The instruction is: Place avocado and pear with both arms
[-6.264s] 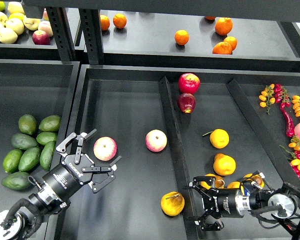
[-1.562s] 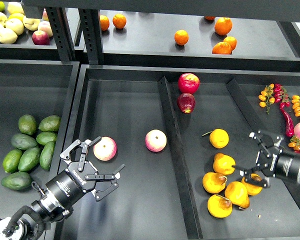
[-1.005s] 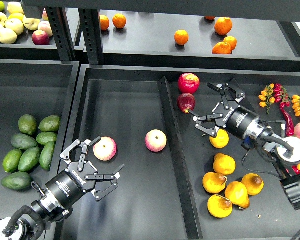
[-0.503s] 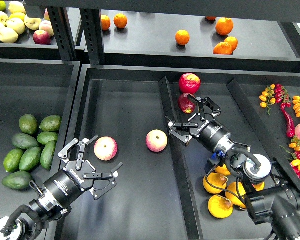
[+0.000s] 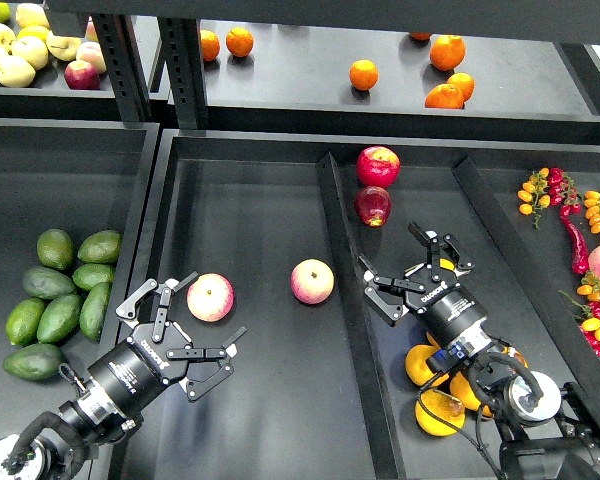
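The pear (image 5: 436,414), yellow-orange with a brown blotch, lies at the front of the right compartment among other yellow pears (image 5: 424,364), partly covered by my right arm. The dark-green avocado (image 5: 32,361) lies at the front of a pile of avocados (image 5: 58,290) in the left tray. My left gripper (image 5: 208,318) is open and empty, just in front of a pink apple (image 5: 210,297). My right gripper (image 5: 390,252) is open and empty, above the right compartment beside the divider (image 5: 342,270).
A second pink apple (image 5: 312,281) lies in the middle compartment. Two red apples (image 5: 377,166) sit at the back of the right compartment. Oranges (image 5: 445,95) and pale apples (image 5: 15,55) are on the back shelf. Chillies and small tomatoes (image 5: 570,215) lie at the far right.
My right gripper has pulled back from beside the dark red apple, down and to the right along the divider, still open and empty. My left gripper has barely moved.
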Motion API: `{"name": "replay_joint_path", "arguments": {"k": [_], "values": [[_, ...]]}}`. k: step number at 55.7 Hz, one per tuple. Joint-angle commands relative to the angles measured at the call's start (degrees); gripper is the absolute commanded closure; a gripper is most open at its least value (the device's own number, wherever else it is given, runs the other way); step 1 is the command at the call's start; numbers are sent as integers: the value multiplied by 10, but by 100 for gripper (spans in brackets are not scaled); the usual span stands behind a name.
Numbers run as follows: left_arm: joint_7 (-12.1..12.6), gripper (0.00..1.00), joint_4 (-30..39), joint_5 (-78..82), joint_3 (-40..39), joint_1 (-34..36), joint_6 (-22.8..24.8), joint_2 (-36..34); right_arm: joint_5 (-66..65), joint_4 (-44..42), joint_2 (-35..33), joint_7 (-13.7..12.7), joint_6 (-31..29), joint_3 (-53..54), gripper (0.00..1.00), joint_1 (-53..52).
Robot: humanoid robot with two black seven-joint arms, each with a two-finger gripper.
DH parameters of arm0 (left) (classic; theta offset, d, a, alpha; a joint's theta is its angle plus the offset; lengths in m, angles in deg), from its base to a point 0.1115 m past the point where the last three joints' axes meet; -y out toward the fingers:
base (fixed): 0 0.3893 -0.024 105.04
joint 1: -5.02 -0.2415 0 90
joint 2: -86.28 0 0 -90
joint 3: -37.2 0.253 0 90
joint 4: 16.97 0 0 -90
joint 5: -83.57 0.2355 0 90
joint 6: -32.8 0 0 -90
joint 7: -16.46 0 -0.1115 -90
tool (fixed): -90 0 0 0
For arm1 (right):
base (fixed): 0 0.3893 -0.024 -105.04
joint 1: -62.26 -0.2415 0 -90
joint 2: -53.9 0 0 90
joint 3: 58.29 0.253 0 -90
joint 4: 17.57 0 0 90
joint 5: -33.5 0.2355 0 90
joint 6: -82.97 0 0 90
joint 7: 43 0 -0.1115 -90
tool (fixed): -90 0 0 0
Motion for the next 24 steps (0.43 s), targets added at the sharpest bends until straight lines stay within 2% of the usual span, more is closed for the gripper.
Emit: {"name": "replay_joint_path", "arguments": {"k": [1,24], "values": [[0,1,0,0,0,0,0,0,23,7,0,0,-1,-2,1,3],[0,1,0,1,-5,0,0,0,81,36,0,0,-1,-26,1,17]]}}
